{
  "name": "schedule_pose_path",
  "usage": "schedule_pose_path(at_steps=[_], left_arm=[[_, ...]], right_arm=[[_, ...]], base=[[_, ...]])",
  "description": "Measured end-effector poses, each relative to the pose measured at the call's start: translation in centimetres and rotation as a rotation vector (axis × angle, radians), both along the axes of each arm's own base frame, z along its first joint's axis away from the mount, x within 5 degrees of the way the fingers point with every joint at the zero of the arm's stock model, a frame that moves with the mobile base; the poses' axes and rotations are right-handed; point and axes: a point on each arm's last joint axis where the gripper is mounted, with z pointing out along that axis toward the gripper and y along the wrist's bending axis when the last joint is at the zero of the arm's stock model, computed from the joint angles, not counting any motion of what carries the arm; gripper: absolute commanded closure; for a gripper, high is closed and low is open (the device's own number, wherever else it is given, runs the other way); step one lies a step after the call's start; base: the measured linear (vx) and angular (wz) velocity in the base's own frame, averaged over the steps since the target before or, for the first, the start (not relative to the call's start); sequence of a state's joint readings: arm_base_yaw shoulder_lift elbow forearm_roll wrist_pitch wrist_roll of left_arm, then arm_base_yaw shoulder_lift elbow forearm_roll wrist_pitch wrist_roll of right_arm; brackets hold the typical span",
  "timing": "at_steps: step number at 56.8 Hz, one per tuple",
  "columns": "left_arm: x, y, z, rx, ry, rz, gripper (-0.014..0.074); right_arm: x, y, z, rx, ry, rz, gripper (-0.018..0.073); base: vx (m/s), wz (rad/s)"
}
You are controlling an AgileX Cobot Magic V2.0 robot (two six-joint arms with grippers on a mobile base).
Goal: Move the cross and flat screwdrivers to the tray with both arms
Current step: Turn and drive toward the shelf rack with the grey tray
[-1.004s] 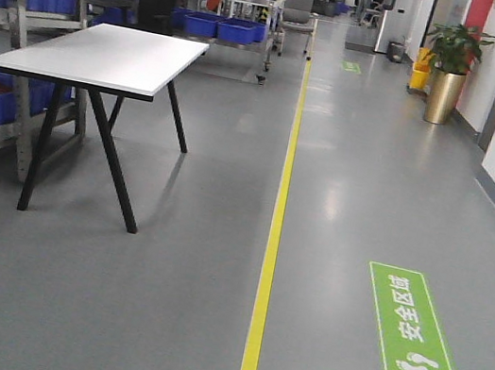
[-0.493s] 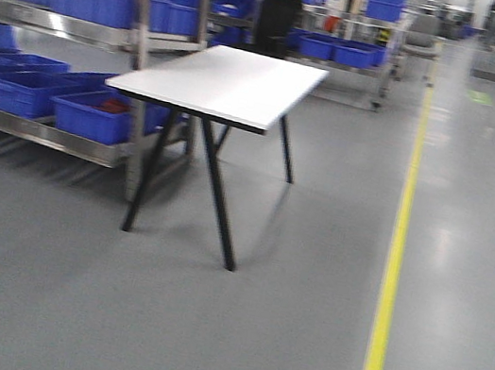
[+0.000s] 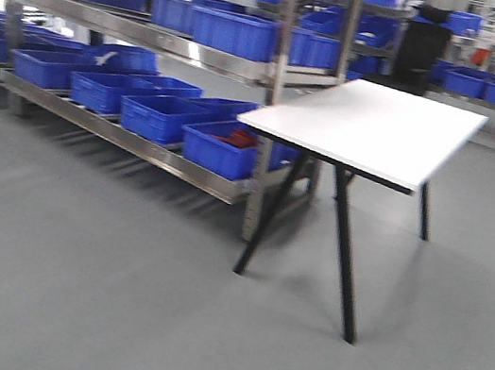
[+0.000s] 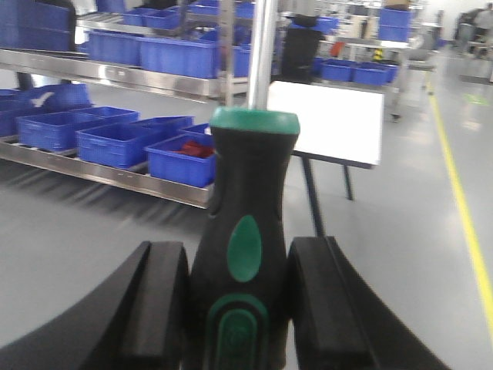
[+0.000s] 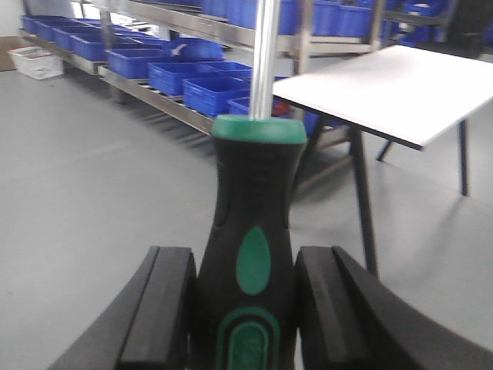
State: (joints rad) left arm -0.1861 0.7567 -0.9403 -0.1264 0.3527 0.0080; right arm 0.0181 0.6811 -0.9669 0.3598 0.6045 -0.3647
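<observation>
White table (image 3: 373, 126) beside blue bins (image 3: 225, 148)

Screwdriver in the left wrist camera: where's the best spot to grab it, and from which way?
Grab the screwdriver by its chunky black handle, not the thin steel shaft. Come from the butt end, a pad on each side of the wide belly, as the left tool does: the bulge gives the pads something to press.

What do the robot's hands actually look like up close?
The left gripper has two chunky matte black fingers, flat on their inner faces and curving outward on the outside. The right gripper looks identical. No cables or markings show in these views.
</observation>
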Motion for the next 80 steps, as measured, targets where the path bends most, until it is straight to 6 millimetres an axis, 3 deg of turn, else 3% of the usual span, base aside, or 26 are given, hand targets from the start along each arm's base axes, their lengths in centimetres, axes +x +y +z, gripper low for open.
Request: schedule_pose_path(at_steps=[80], left_arm=[[-0.04, 0.01, -0.11, 0.001, 0.003, 0.0, 0.0594]], right_arm=[[0.0, 0.0, 0.0, 0.0, 0.0, 0.0, 0.0567]], base=[[0.56, 0.48]])
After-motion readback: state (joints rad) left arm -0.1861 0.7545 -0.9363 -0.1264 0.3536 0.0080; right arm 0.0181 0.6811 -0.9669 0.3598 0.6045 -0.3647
